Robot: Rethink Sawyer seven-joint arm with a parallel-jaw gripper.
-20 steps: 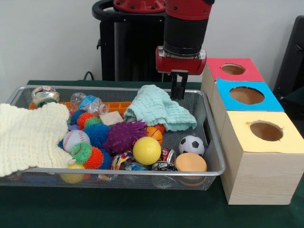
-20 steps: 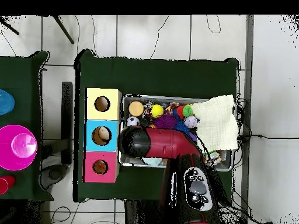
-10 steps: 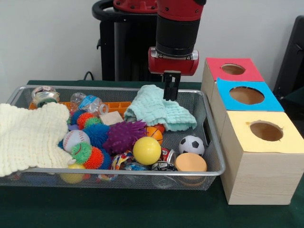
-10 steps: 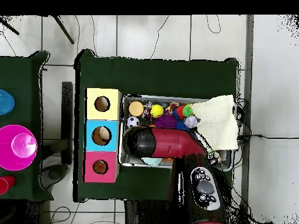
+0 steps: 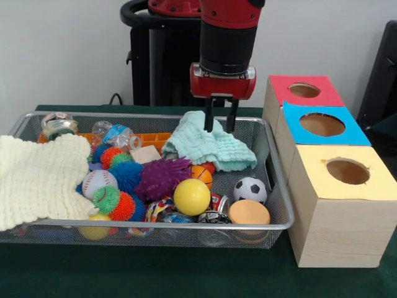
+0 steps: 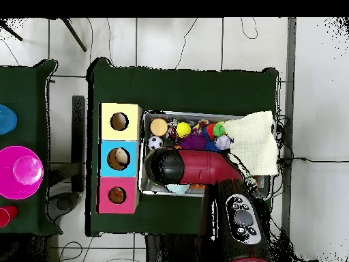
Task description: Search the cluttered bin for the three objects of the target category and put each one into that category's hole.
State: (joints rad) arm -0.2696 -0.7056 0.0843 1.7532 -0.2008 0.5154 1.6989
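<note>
1. Front view: the gripper [image 5: 219, 121] hangs from the red and black arm [image 5: 226, 37] with its two fingers spread apart and empty. The fingertips sit at the top of the mint green cloth [image 5: 208, 141]; contact cannot be confirmed.
2. Front view: the mint green cloth lies bunched at the back right of the wire bin [image 5: 280, 205]. A cream cloth [image 5: 37, 177] drapes over the bin's left rim.
3. Front view: between the cloths lie a purple spiky ball [image 5: 162, 177] and a baseball; a yellow ball [image 5: 191, 197], a small soccer ball [image 5: 250, 189] and an orange disc [image 5: 249, 212] lie in front of the mint green cloth.
4. Front view: three boxes stand just beside the bin's right side, each with a round hole on top: the red box [image 5: 305, 90] farthest back, then the blue box [image 5: 322, 125], then the yellow box [image 5: 344, 172].
5. Overhead view: the arm [image 6: 194, 168] covers the near half of the bin [image 6: 146, 116], hiding the gripper. The cream cloth [image 6: 255, 141] overhangs the bin's right end. The yellow box [image 6: 119, 121], blue box [image 6: 118, 158] and red box [image 6: 116, 195] line the bin's left side.
</note>
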